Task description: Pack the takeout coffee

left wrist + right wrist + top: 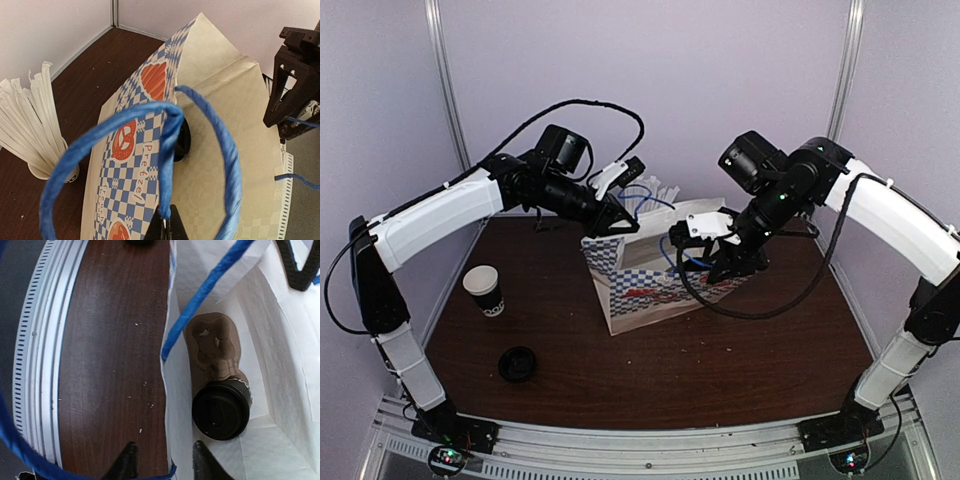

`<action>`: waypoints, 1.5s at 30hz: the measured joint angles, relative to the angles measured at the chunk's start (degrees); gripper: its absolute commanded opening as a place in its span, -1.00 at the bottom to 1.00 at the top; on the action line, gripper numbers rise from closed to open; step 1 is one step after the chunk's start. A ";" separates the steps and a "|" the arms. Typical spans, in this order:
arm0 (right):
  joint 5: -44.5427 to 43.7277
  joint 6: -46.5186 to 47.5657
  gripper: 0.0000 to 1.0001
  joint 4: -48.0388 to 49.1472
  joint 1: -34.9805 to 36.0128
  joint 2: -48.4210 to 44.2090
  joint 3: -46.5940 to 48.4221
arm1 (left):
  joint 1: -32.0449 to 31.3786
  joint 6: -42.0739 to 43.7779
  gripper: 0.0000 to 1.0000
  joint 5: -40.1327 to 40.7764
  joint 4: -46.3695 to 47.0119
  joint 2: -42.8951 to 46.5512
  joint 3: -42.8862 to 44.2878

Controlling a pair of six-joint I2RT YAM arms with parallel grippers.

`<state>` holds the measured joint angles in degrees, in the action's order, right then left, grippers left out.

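Cup: black lidded paper takeout coffee (220, 410) sits inside the checkered paper bag (280, 365), lower centre of right wrist view, long axis toward the lens.
Bearing: just left of and behind right gripper (165, 466), the nearer arm; jaws part-spread astride the bag wall.
Left gripper (166, 222): pinching the blue twisted-paper handle (167, 170).
Hidden: cup's side and lettering.

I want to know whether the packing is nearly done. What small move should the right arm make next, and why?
Probably open the right gripper further and back away from the wall of the bag that runs between its fingers. The takeout coffee sits lidded inside the bag, the right fingers straddle that wall with a gap, and the left gripper is shut on a blue handle.
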<state>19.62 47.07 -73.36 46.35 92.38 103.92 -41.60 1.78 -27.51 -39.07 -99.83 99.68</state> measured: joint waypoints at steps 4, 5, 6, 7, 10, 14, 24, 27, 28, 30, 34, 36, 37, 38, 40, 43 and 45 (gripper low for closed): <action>3.93 1.95 0.34 -4.87 0.90 -0.17 1.60 | -0.02 -0.44 -1.00 -0.72 -0.02 0.02 0.00; 4.83 2.54 0.46 -6.10 0.90 -0.50 2.01 | -0.35 -0.57 -1.00 -0.57 0.02 0.11 -0.11; 5.35 2.47 0.54 -7.02 0.87 -0.90 2.29 | -0.63 -0.68 -1.00 -0.15 0.17 0.39 -0.46; 6.16 2.69 0.57 -8.24 0.61 -1.38 2.82 | -1.11 -0.79 -1.00 0.66 0.44 0.94 -1.14; 8.85 2.71 0.64 -11.21 -2.19 -3.85 5.09 | -4.39 -0.96 -1.00 4.35 0.92 3.26 -3.26; 13.11 2.69 0.59 -13.09 -8.35 -7.89 6.36 | -10.82 -1.05 -1.00 10.12 1.79 6.36 -5.46; 17.64 2.49 0.46 -13.14 -10.69 -8.83 1.97 | -18.14 -3.37 -1.00 18.36 5.35 9.55 -10.95; 17.88 2.51 0.42 -12.72 -10.64 -9.18 0.24 | -19.65 -3.58 -1.00 21.18 6.21 10.19 -11.93; 17.84 2.49 0.43 -12.52 -10.64 -9.53 -0.66 | -20.63 -3.61 -1.00 22.47 6.45 10.49 -12.35; 17.68 2.45 0.46 -12.52 -10.75 -10.34 -2.38 | -22.75 -3.63 -1.00 24.65 6.91 11.23 -13.09; 18.84 2.47 0.58 -13.55 -12.92 -11.80 -2.60 | -26.23 -3.67 -1.00 28.26 7.19 12.13 -13.33; 20.13 2.60 0.60 -14.64 -15.41 -12.11 -0.59 | -27.36 -3.65 -1.00 30.16 7.23 12.26 -13.33; 21.20 2.64 0.61 -14.93 -17.22 -12.28 0.90 | -27.87 -3.65 -1.00 30.93 7.21 12.28 -13.33; 21.97 2.60 0.61 -14.93 -18.71 -12.55 1.86 | -28.37 -3.65 -1.00 31.74 7.19 12.31 -13.40; 23.43 2.60 0.61 -14.82 -21.84 -13.66 2.97 | -29.38 -3.65 -1.00 33.00 7.19 12.74 -13.92; 24.85 2.47 0.61 -14.67 -24.04 -14.97 2.73 | -31.15 -3.74 -1.00 34.27 7.10 14.03 -15.30; 25.97 2.27 0.61 -14.38 -24.94 -15.61 1.60 | -32.39 -4.00 -1.00 34.88 7.08 15.02 -16.35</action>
<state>45.58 49.34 -87.74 21.41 76.77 105.51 -74.00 -2.22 7.38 -31.99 -84.82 83.33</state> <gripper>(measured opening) 0.805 0.010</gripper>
